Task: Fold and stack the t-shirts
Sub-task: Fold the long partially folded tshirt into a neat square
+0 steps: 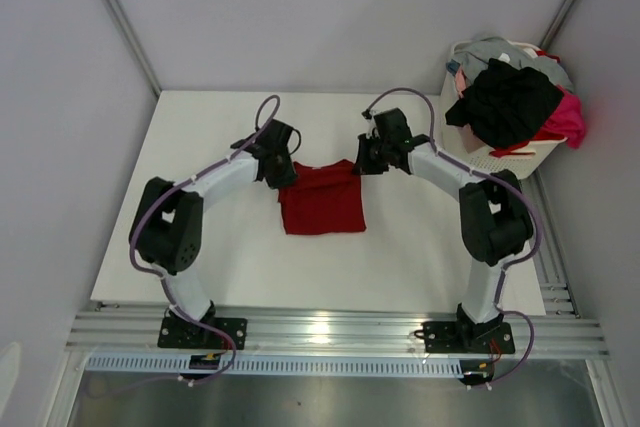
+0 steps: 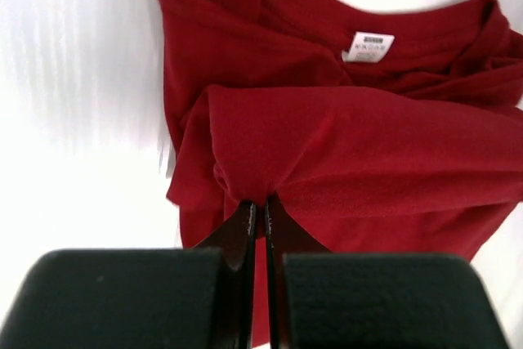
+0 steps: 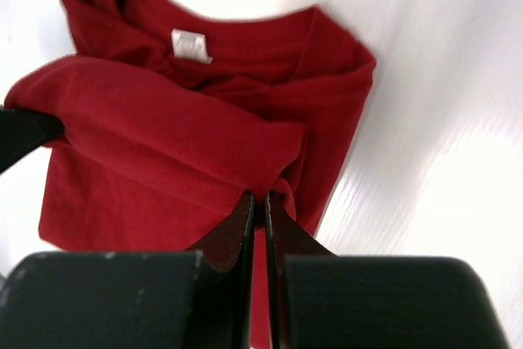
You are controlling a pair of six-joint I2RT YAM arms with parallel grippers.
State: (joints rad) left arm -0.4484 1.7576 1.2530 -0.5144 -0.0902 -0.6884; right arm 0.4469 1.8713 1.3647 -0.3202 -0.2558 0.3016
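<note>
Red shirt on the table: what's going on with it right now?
Both arms are working on the red t-shirt, which lies in the middle of the table. The left gripper is shut on a pinch of cloth at one side and the right gripper is shut on the other side, so a fold of fabric is held up over the body, below the collar label. The pile of other clothes sits in the basket at the far right.

The table (image 1: 420, 247) is viewed whole from above. The red t-shirt (image 1: 322, 202) (image 2: 368, 145) (image 3: 163, 136), shared, is viewed close from both wrists.
</note>
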